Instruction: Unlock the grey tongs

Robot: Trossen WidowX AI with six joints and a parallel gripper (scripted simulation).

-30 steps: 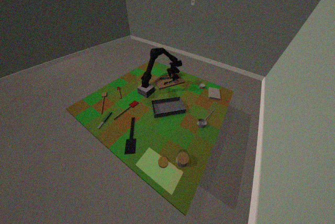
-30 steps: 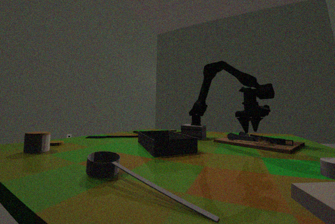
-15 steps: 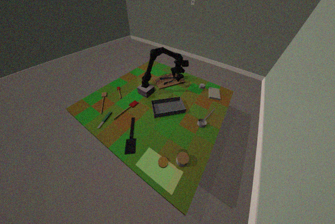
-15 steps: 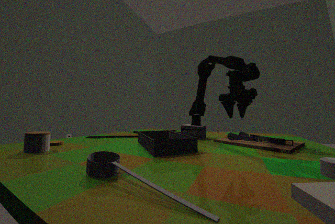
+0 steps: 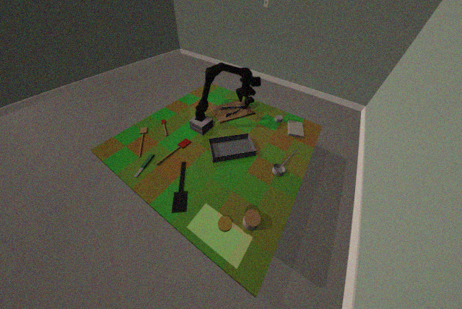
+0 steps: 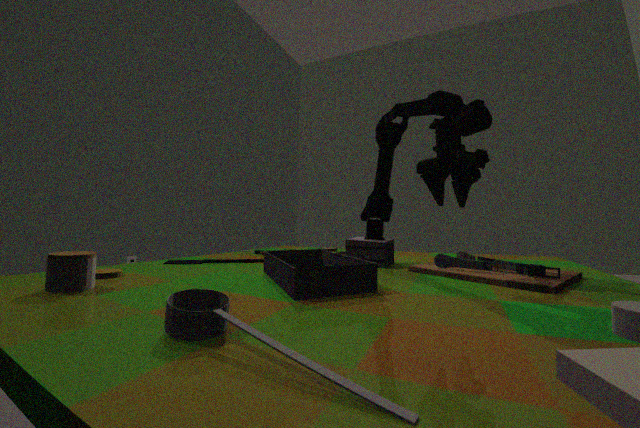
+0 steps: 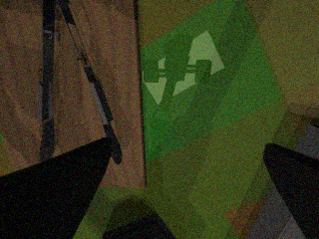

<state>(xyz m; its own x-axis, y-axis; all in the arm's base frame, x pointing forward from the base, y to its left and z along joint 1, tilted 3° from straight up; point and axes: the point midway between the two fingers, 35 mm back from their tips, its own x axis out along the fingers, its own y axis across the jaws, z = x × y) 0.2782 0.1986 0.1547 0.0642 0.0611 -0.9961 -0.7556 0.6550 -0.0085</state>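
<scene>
The grey tongs [image 5: 233, 112] [image 6: 447, 261] [image 7: 47, 75] lie on the wooden board [image 5: 220, 117] [image 6: 552, 286] [image 7: 20, 75]. Their two arms are spread apart in a V, seen clearly in the wrist view; the hinge end is out of that view. My gripper [image 5: 243, 102] [image 6: 450, 205] [image 7: 184, 147] is open and empty, pointing down well above the board. In the wrist view one fingertip overlaps the end of a tongs arm, but the exterior view shows a wide gap of height between them. The roasting tin [image 5: 234, 157] [image 6: 336, 283] stands apart from the board, with nothing across it.
A small pan [image 5: 278, 170] [image 6: 196, 317] with a long handle, a white slab [image 5: 295, 128] [image 6: 604, 376] and a small white cylinder [image 5: 279, 118] [image 6: 628, 318] stand beyond the tin. A black spatula [image 5: 180, 201] and a red-headed spatula [image 5: 183, 144] lie on the other side.
</scene>
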